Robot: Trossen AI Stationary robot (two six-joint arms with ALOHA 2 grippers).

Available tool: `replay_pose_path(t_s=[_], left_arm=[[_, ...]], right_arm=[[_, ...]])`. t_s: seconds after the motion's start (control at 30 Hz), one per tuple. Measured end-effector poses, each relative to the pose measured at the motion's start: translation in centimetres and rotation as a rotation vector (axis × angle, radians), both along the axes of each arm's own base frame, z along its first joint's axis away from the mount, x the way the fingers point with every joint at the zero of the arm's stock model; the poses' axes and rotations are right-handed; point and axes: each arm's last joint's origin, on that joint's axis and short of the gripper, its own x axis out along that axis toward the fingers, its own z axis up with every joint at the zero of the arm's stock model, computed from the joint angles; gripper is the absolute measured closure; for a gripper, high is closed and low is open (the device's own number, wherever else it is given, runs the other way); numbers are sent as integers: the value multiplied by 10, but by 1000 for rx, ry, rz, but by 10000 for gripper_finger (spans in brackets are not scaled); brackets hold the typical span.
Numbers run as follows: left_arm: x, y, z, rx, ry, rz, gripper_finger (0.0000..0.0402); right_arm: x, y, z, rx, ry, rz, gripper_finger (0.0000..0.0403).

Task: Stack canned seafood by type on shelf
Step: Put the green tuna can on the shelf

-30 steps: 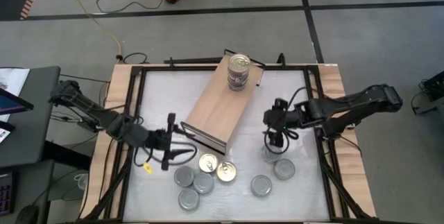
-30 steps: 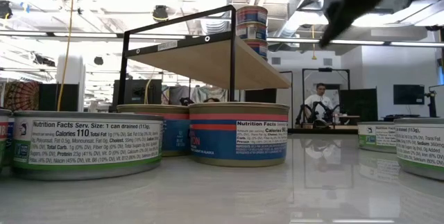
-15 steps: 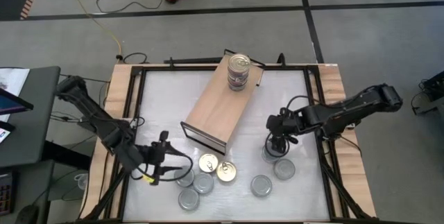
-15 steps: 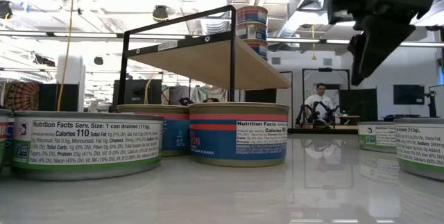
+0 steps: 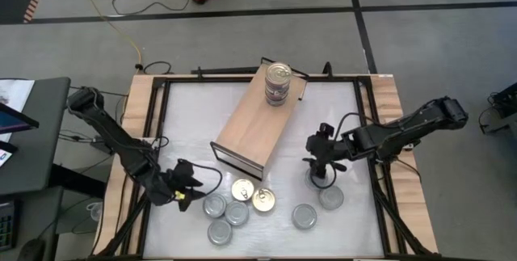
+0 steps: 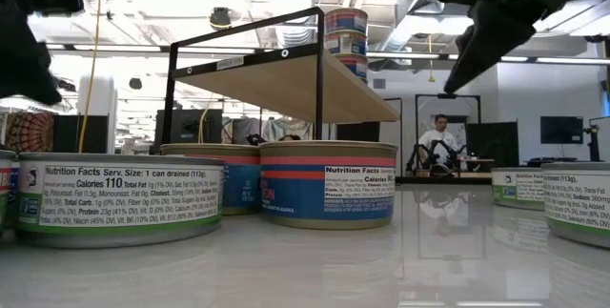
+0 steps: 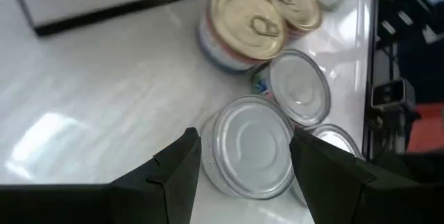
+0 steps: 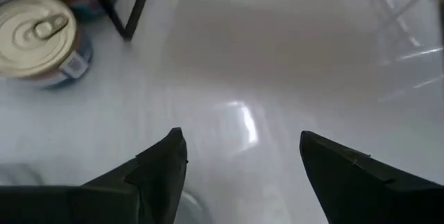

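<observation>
The shelf point(image 5: 257, 125) lies slantwise at the table's middle, with a stack of cans point(image 5: 278, 83) on its far end. Loose canned seafood sits near the front: two gold-lidded tins point(image 5: 242, 189) point(image 5: 263, 200) and several silver-lidded ones point(image 5: 237, 213). My left gripper point(image 5: 192, 187) is open, still above and short of the leftmost silver tin point(image 5: 214, 206). In the left wrist view its fingers point(image 7: 184, 165) appear on either side of that tin point(image 7: 250, 144); they do not touch it yet. My right gripper point(image 5: 321, 172) hangs open over a silver tin point(image 5: 317, 180) at the right.
Two more silver tins point(image 5: 304, 216) point(image 5: 330, 198) lie right of centre near the front. A black frame point(image 5: 161, 132) and wooden rails edge the table. In the low view the tins point(image 6: 329, 194) stand in front of the shelf point(image 6: 276, 79), and a person sits far behind.
My left gripper has come down toward the near edge, rolled about its own line, and is nearing the leftmost silver tin. My right gripper has sunk a little over its tin. No tin has moved.
</observation>
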Motion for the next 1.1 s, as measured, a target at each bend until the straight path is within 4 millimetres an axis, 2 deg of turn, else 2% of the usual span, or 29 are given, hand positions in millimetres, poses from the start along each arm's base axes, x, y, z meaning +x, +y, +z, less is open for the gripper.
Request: replay_pose_path(t_s=[0.17,0.3,0.5,0.77,0.9,1.1], left_arm=[[5,-5,-14,-32,41,62,191],[15,-16,-26,-27,70,70,191],[28,-28,-29,-1,152,67,191],[35,-32,-47,8,275,105,194],[37,-32,-50,10,295,107,229],[35,-30,-51,25,322,108,323]], right_arm=[[0,-2,1,-70,-29,-63,100],[0,5,3,-87,-60,-47,100],[-1,9,3,-93,-64,-29,100],[-1,17,4,-93,-85,11,100],[-1,20,5,-95,-99,23,100],[-1,23,6,-92,-117,31,100]])
